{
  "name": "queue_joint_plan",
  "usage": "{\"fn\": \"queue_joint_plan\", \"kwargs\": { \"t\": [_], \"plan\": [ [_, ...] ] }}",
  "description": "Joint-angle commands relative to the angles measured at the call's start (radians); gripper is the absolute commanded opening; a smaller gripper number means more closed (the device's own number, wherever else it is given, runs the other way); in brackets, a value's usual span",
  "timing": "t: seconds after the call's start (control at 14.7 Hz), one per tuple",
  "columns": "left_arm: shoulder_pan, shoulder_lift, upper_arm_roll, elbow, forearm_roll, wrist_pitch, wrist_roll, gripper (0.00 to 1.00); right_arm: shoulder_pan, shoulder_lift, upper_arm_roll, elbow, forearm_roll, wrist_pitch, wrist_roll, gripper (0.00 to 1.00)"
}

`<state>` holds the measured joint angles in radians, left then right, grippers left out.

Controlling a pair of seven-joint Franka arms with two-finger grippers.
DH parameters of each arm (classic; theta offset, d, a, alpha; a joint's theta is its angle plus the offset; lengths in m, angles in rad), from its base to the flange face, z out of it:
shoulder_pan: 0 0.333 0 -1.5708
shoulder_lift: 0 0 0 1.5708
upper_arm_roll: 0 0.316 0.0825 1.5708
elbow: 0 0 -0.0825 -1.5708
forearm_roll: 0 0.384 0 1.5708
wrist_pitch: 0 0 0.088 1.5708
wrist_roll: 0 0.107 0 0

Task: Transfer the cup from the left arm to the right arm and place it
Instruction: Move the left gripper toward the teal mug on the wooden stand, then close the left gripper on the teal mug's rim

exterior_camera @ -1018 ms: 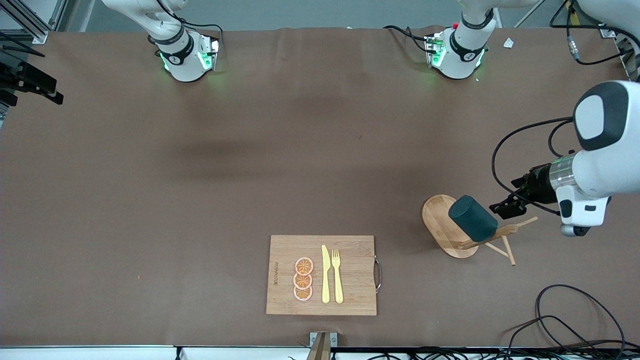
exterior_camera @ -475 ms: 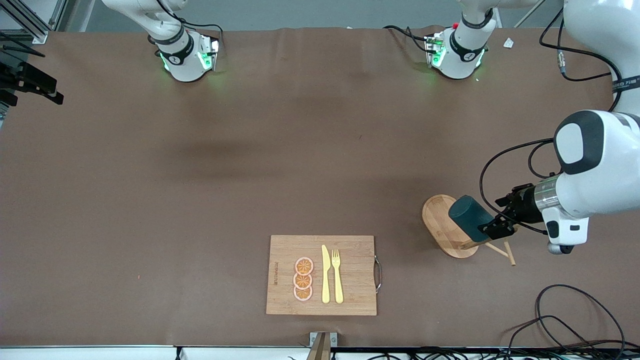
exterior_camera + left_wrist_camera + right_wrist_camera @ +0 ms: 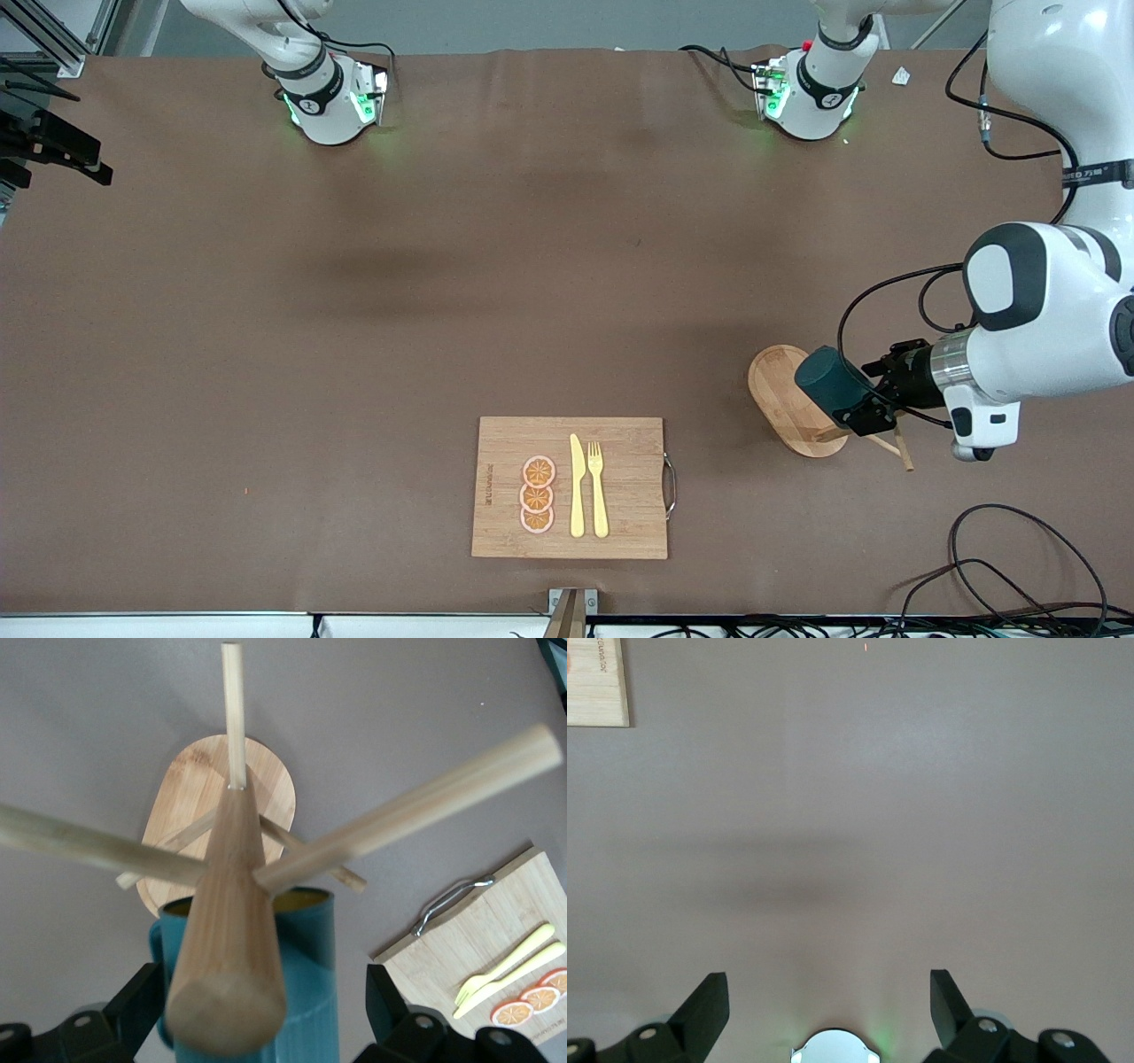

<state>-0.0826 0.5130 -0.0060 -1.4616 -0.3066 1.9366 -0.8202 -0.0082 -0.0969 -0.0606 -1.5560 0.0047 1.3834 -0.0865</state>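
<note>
A: Where's the cup?

B: Hung on the mug tree toward the left arm's end of the table, between the spread fingers of the left gripper.

A: The cutting board?

B: Nearer the front camera than the tree, mid-table. On it: knife beside fork, orange slices stacked in a row toward the right arm's end.

A: Right gripper?

B: Over bare table, waiting, fingers apart.

Glossy white rounded arm casings with dark grey joint caps, black gripper, looping black cables, green-lit bases.
</note>
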Motion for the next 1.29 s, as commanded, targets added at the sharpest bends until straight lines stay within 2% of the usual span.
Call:
{"fn": "queue_joint_plan", "kwargs": {
  "t": [0.0,0.2,0.27,0.54,0.88,1.09,1.22],
  "plan": [
    [-0.003,0.016,0.000,0.023,-0.016,0.013,-0.011,1.00,-0.001,-0.009,-0.001,-0.009,0.003,-0.001,-0.009,1.00],
    [-0.003,0.016,0.000,0.023,-0.042,0.013,-0.011,0.98,0.000,-0.009,-0.001,-0.009,0.003,-0.001,-0.009,1.00],
    [-0.003,0.016,0.000,0.023,-0.042,0.013,-0.011,0.94,0.000,-0.009,-0.002,-0.009,0.003,-0.001,-0.009,1.00],
    [-0.005,0.015,-0.002,0.021,-0.043,0.013,-0.010,0.65,0.000,-0.009,-0.001,-0.010,0.003,-0.001,-0.009,1.00],
    [0.000,-0.007,-0.005,0.020,-0.057,-0.007,-0.052,0.65,0.000,-0.009,-0.001,-0.010,0.003,-0.001,-0.009,1.00],
    [-0.008,-0.037,-0.008,0.020,-0.058,-0.067,-0.100,0.65,0.000,-0.011,-0.001,-0.010,0.003,-0.003,-0.009,1.00],
    [-0.003,-0.050,-0.041,0.020,-0.058,-0.096,-0.154,0.65,0.000,-0.009,-0.001,-0.010,0.003,-0.003,-0.009,1.00]
  ]
}}
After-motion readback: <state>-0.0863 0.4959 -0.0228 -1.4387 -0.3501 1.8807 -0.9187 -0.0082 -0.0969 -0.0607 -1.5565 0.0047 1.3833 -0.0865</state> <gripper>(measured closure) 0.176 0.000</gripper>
